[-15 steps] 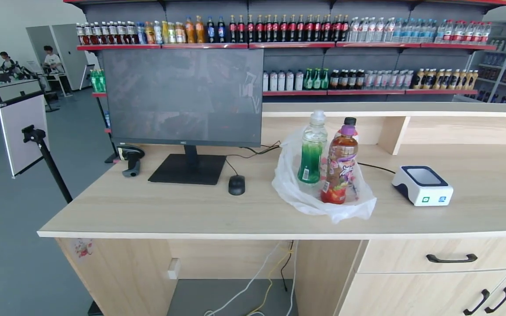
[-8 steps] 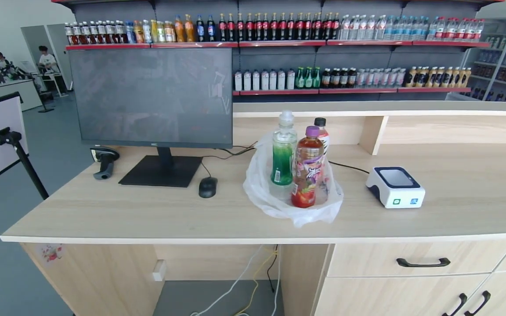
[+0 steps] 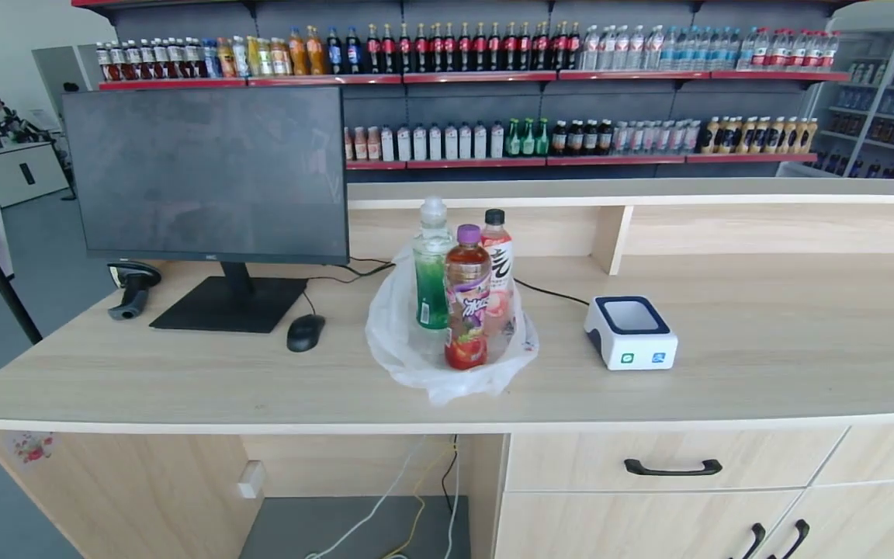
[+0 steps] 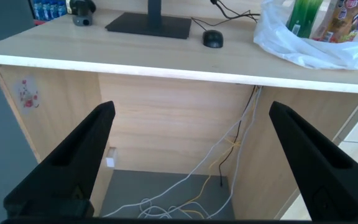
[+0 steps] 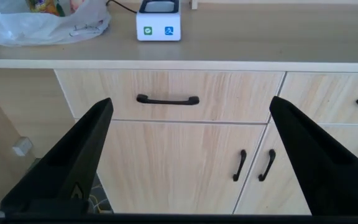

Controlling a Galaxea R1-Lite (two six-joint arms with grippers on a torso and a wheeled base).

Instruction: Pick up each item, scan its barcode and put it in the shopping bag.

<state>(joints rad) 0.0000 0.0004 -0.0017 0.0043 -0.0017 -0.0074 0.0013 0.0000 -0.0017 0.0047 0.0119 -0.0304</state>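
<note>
Pale wood worktop (image 3: 765,365), drinks shelves (image 3: 618,75) behind. White shopping bag (image 3: 396,341) at centre, three bottles (image 3: 468,310) upright inside. Barcode scanner (image 3: 630,332) near its right; monitor (image 3: 206,175) and mouse (image 3: 306,332) to its left. Left hand (image 4: 191,109) and right hand (image 5: 191,102) low before the cabinet front (image 5: 179,155), fingers spread wide, empty.

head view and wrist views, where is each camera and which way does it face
Head view: on the head, looking down at the counter and shopping bag.
Left wrist view: low, facing the mouse; open left end effector frames it.
Right wrist view: low, facing drawer and barcode scanner; open right end effector frames it.
Shared: all see the shopping bag.
</note>
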